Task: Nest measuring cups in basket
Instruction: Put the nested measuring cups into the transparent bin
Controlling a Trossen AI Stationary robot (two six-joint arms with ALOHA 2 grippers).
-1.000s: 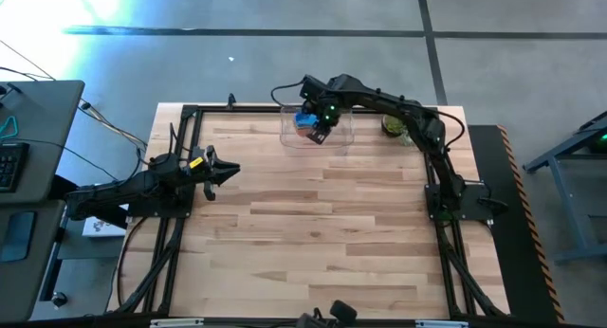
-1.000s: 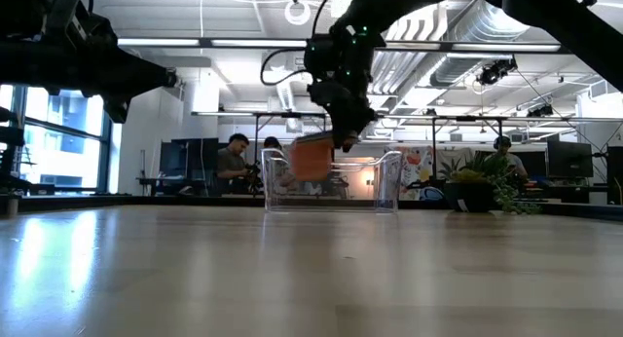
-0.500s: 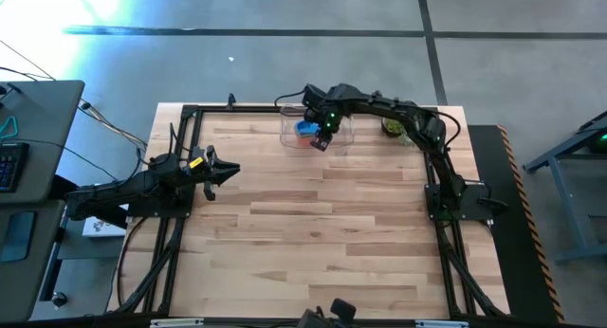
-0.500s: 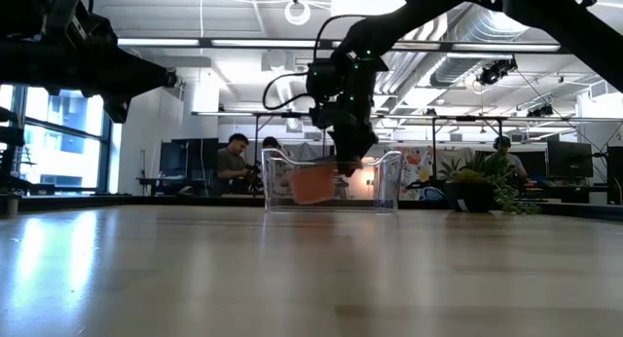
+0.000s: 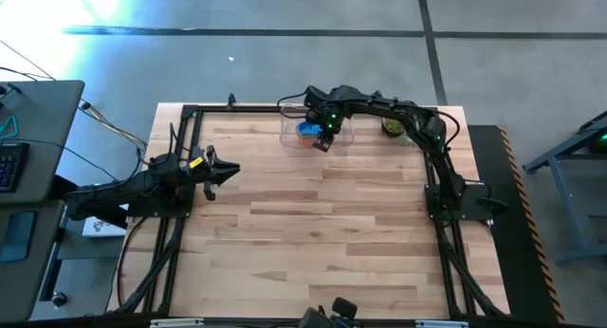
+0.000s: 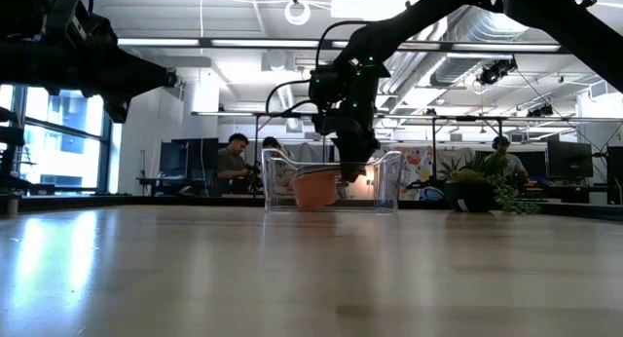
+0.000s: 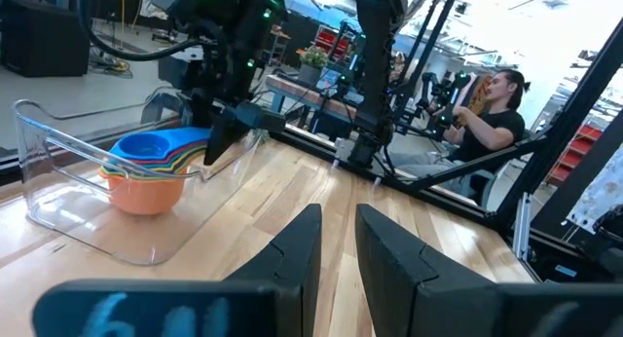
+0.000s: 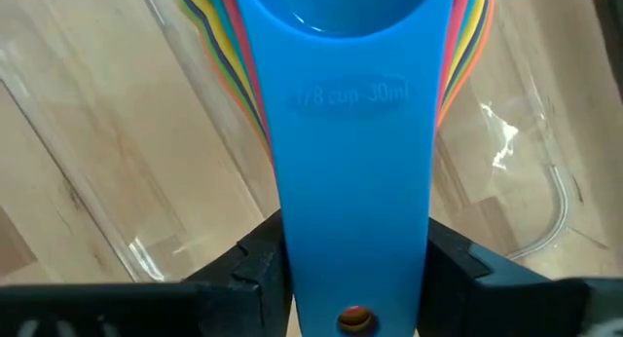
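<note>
Measuring cups (image 7: pixel 146 171) sit stacked together inside the basket (image 7: pixel 58 171) at the far edge of the surface (image 5: pixel 313 233), blue one on top, orange bowl at the bottom resting on the basket floor. Right hand (image 8: pixel 355 279) is down in the basket, its fingers (image 8: pixel 255 269) flanking the blue handle at the stack's end; whether they clamp it or have just let go, I cannot tell. Left hand (image 5: pixel 228 173) hovers well apart at the left side, fingers (image 7: pixel 292 254) slightly apart, holding nothing. A potted plant (image 5: pixel 394 126) stands beside the basket.

The stacked measuring cups (image 8: pixel 352 152) are cut off at the edge in the right wrist view. Not even the handles are seen whole.
</note>
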